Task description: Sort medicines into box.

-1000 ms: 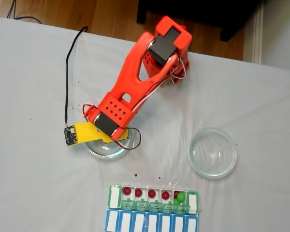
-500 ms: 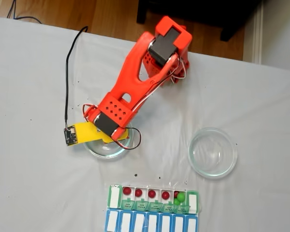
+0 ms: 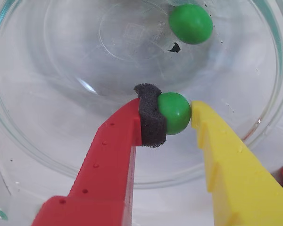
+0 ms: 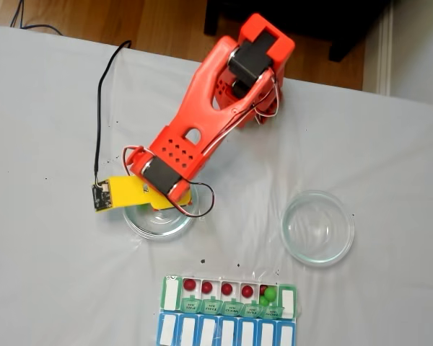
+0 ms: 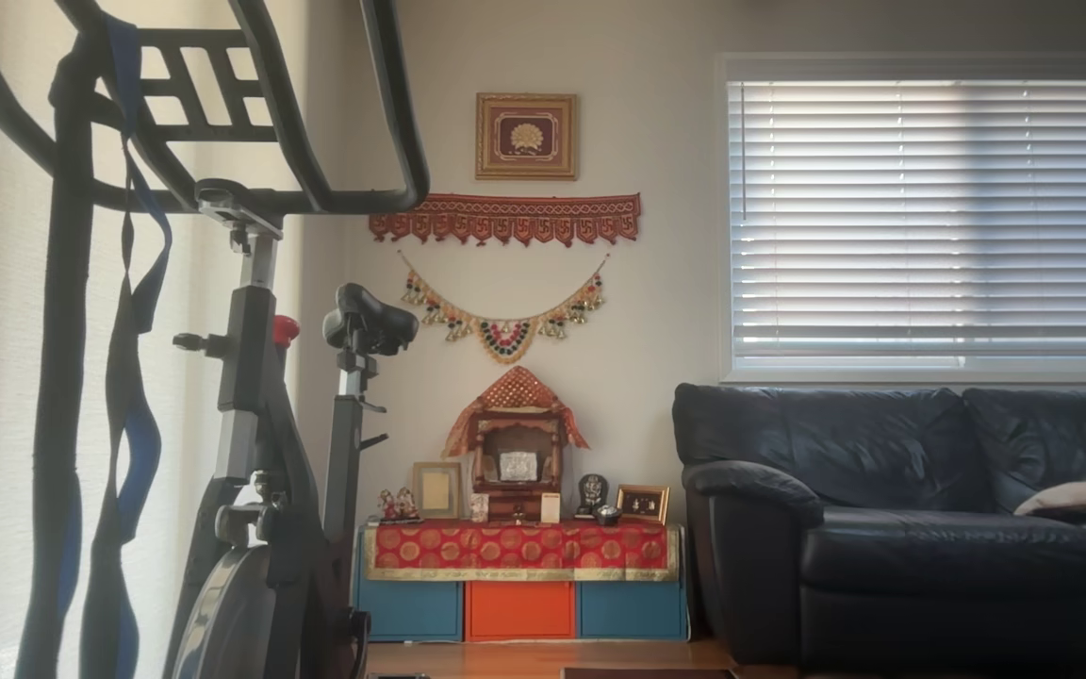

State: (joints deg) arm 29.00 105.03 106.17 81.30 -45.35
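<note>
In the wrist view my gripper [image 3: 178, 114] is shut on a green ball [image 3: 175, 112], held between the red finger's black foam pad [image 3: 151, 117] and the yellow finger [image 3: 212, 141], above a clear glass dish [image 3: 33, 150]. A second green ball [image 3: 190, 23] lies in that dish at the top. In the fixed view the orange arm [image 4: 195, 130] reaches over the left dish [image 4: 141, 225]. The box [image 4: 229, 295] with green lids sits at the bottom, holding one dark red ball in each open cell and green balls [image 4: 269, 294] too in the right-hand open cell.
An empty glass dish [image 4: 318, 228] stands to the right on the white table. A blue-lidded organizer row [image 4: 227, 331] lies just below the box. A black cable [image 4: 105, 86] runs from the wrist camera board toward the table's back edge.
The arm has lifted and pulled slightly back and left from the left dish, so more of the dish shows in the fixed view.
</note>
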